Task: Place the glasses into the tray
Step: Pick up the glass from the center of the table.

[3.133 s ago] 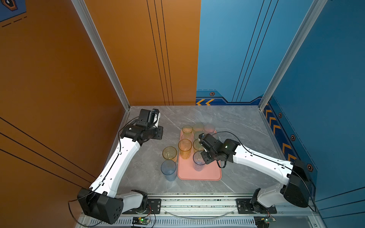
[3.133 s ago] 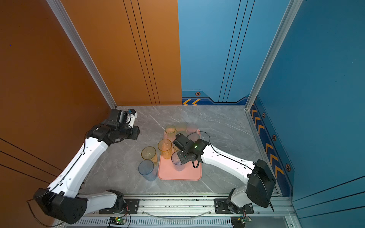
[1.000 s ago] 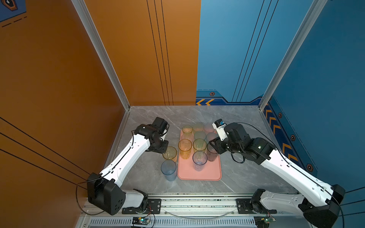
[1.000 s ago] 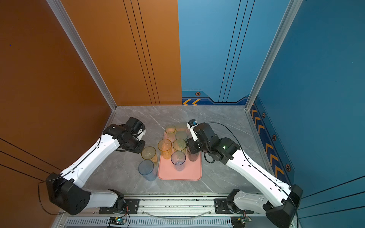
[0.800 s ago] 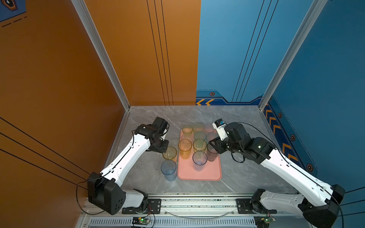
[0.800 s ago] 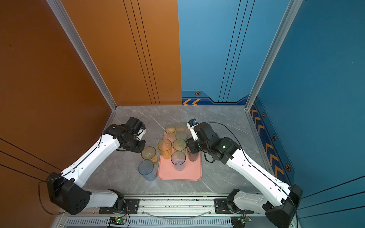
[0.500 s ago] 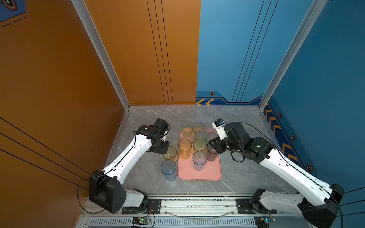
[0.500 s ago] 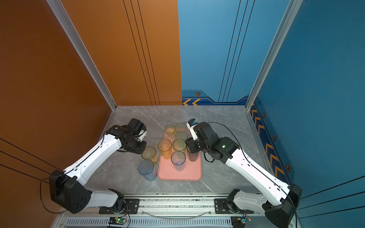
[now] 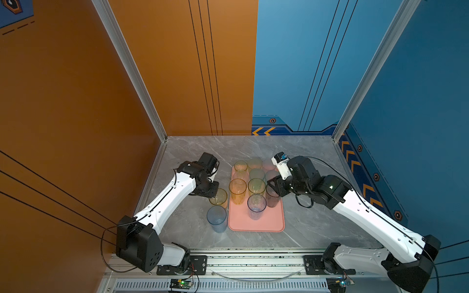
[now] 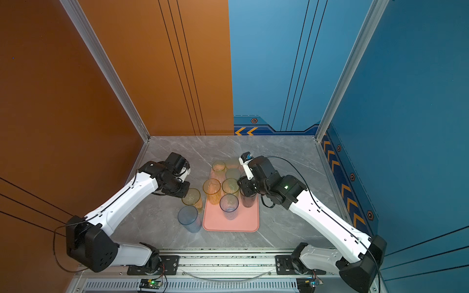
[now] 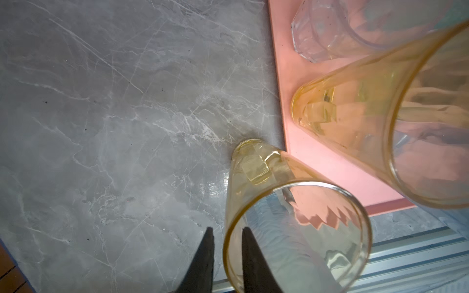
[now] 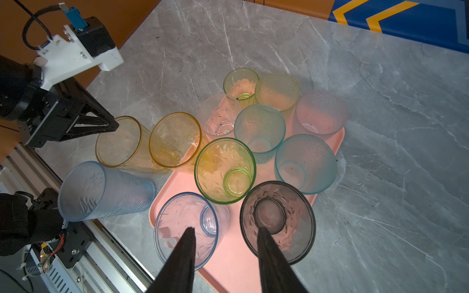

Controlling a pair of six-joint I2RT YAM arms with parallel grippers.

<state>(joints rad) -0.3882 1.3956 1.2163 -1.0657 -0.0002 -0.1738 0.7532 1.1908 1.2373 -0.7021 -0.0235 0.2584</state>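
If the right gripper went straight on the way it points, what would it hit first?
Probably the grey glass: one of the right gripper's fingers is over its mouth; the other may clip the clear glass beside it. Depth is unclear.

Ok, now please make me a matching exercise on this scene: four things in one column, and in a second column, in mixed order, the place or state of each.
Things
1. blue glass
2. tall yellow glass
3. grey glass
4. right gripper

Places or states
A. open, over the tray
B. on the table, its rim between the jaws of the left gripper
C. on the tray, at its right edge
D. on the table beside the tray, no gripper at it

Pairs: 1-D, 2-B, 3-C, 4-A
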